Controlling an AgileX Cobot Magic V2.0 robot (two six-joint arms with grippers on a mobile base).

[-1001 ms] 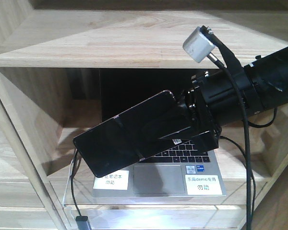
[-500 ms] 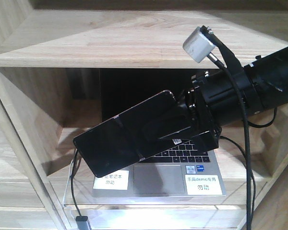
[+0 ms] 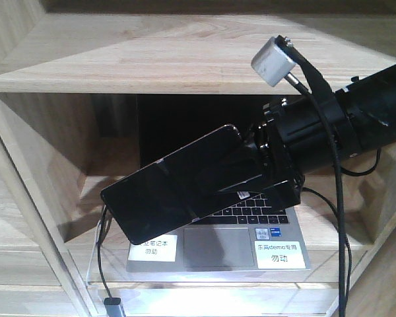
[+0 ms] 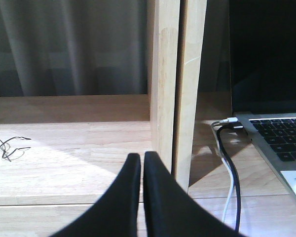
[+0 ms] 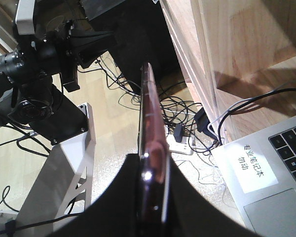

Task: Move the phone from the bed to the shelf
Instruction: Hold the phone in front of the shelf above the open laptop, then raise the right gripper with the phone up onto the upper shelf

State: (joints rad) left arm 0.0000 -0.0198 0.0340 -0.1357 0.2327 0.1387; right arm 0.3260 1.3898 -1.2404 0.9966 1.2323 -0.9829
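Pinching the large glossy black smartphone (image 3: 178, 188) edgewise in my right gripper (image 3: 267, 173), aloft before the pale-wood plank shelf (image 3: 158, 63), I should level it and clear the grey laptop (image 3: 218, 247); left gripper (image 4: 142, 170) pressed together, empty.

grey laptop (image 3: 218, 247), white labels (image 3: 280, 254), cables (image 4: 231, 173)

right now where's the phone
Front view, centre: the phone is clamped in the right claw, held tilted in the air before the shelf, above the laptop.
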